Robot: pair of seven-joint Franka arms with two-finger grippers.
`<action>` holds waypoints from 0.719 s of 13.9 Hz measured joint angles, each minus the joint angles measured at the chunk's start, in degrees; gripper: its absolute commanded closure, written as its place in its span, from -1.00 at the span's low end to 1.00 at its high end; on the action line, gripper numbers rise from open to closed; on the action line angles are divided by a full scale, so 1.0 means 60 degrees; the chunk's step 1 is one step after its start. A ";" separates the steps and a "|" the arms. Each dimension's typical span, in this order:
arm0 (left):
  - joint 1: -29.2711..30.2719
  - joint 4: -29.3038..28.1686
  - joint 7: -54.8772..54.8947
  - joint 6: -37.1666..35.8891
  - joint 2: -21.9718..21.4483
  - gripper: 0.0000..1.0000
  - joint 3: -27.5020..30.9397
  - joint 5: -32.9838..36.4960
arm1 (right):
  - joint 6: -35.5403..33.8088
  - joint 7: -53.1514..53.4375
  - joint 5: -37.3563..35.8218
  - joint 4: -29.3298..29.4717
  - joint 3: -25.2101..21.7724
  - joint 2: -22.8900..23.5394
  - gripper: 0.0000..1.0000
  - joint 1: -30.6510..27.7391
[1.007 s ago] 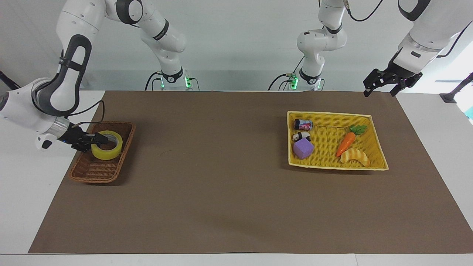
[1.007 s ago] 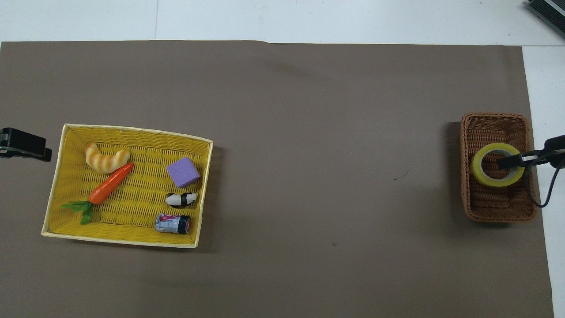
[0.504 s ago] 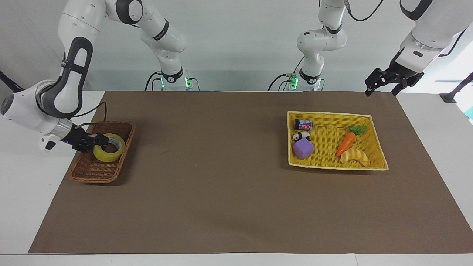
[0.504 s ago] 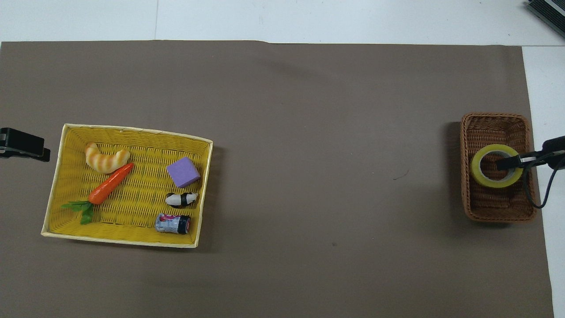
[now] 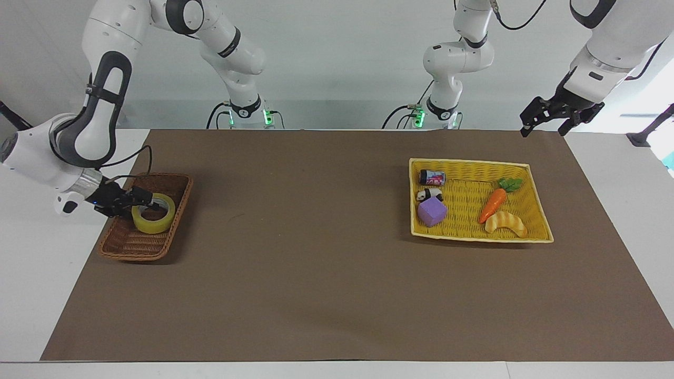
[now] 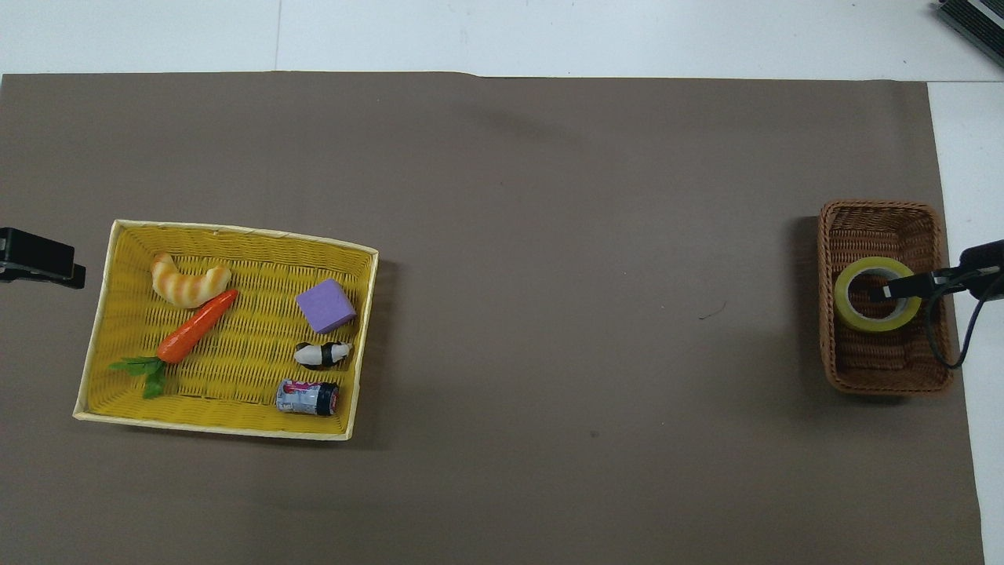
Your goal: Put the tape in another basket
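The yellow tape [image 5: 151, 225] lies flat and low in the brown wicker basket [image 5: 134, 247] at the right arm's end of the table. My right gripper [image 5: 149, 203] reaches in from the basket's side, with one finger in the roll's hole and its jaws open. In the overhead view the tape [image 6: 849, 304] sits mid-basket [image 6: 878, 369] with the right gripper [image 6: 903, 289] over it. My left gripper [image 5: 545, 123] waits open and empty in the air past the yellow tray-basket [image 5: 474, 164]. It also shows in the overhead view [image 6: 43, 265].
The yellow tray-basket [image 6: 102, 314] at the left arm's end holds a purple cube [image 6: 325, 305], a carrot [image 6: 196, 326], a croissant [image 6: 188, 281], a panda toy [image 6: 323, 355] and a small can [image 6: 307, 397]. A brown mat [image 6: 549, 235] covers the table.
My right gripper has opened and let go of the tape in the brown basket. The left gripper has stayed in place.
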 measured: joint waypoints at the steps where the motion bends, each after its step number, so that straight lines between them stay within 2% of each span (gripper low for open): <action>1: 0.0000 0.0000 0.0000 0.0000 0.0000 -1.00 0.0000 0.0000 | 0.0003 0.0000 0.0023 0.0125 0.0047 -0.0035 -1.00 0.0008; 3: 0.0000 0.0000 0.0000 0.0000 0.0000 -1.00 0.0000 0.0000 | 0.0032 -0.0004 0.0024 0.0433 0.0179 -0.0236 -1.00 0.0135; 7: 0.0000 0.0000 0.0000 0.0000 0.0000 -1.00 0.0001 0.0000 | 0.0417 0.0070 -0.0288 0.0584 0.0209 -0.0887 -1.00 0.1043; 10: 0.0000 0.0000 0.0000 0.0000 0.0000 -1.00 0.0005 0.0000 | 0.0664 0.1195 -0.0501 0.0583 0.0211 -0.1247 -1.00 0.1469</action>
